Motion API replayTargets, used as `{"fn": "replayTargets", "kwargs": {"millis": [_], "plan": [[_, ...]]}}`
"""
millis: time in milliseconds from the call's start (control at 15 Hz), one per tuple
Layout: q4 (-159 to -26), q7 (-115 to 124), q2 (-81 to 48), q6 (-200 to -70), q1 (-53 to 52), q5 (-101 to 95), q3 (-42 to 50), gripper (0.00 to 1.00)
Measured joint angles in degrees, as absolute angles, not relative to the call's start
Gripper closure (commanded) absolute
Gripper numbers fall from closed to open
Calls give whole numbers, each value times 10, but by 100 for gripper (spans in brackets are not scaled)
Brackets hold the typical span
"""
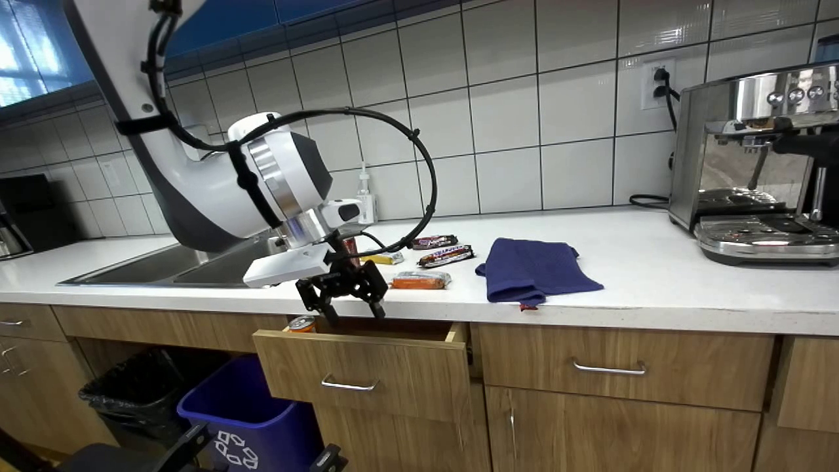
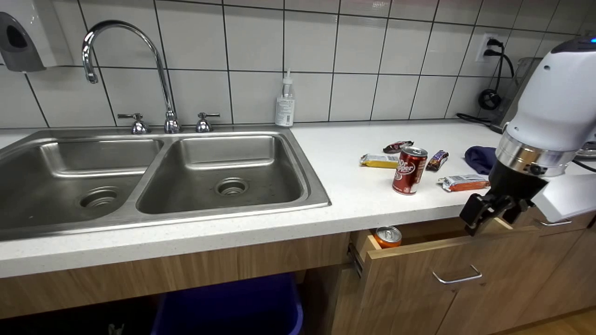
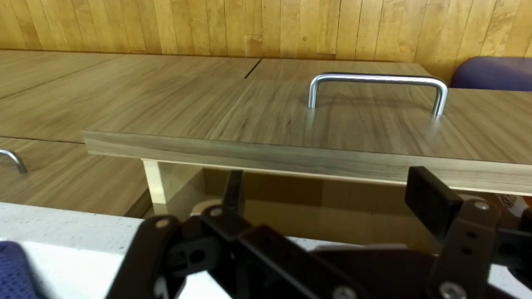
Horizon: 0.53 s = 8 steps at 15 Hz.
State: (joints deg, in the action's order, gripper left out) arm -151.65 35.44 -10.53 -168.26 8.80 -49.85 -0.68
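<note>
Hanging over the pulled-out drawer [image 1: 406, 370], the black gripper [image 1: 354, 313] has its 2 fingers [image 3: 428, 197] spread wide apart. In the wrist view, the tips end close to the top edge of the drawer's wooden front [image 3: 232, 120]. A shiny metal handle [image 3: 378, 79] sticks out from that front. Inside the drawer, an orange can [image 2: 388, 238] stands in the front corner nearest the sink [image 2: 309, 179], with its round silver top showing.

Above the drawer is a white counter [image 1: 642, 262]. A red soda can [image 2: 409, 171] stands up straight on it, and near it lie a yellow bar [image 2: 379, 161], an orange bar [image 1: 419, 280] and 2 dark bars [image 1: 446, 256]. The orange bar is the closest of these 4 bars to the counter's front edge. Beside the bars lies a dark blue cloth [image 1: 534, 269], and a small red thing [image 1: 527, 307] peeks out from under it.

Well apart from the cloth, a silver coffee machine [image 1: 747, 151] stands by the white tile wall [image 1: 505, 118]. A clear bottle [image 2: 285, 109] with a pump stands near that wall too, by the back corner of the sink. The sink has 2 bowls, and a tall curved tap [image 2: 161, 74] stands at its back. Under the counter, a blue bin [image 1: 282, 432] with white arrows on it stands beside a dark bin [image 1: 141, 423] lined with a black bag [image 1: 111, 398].
</note>
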Motion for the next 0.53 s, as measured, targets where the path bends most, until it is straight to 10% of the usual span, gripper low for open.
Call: {"fn": "replayTargets", "kwargs": {"millis": [533], "plan": [[-1463, 359, -172, -1685, 76, -497, -7, 0]]}}
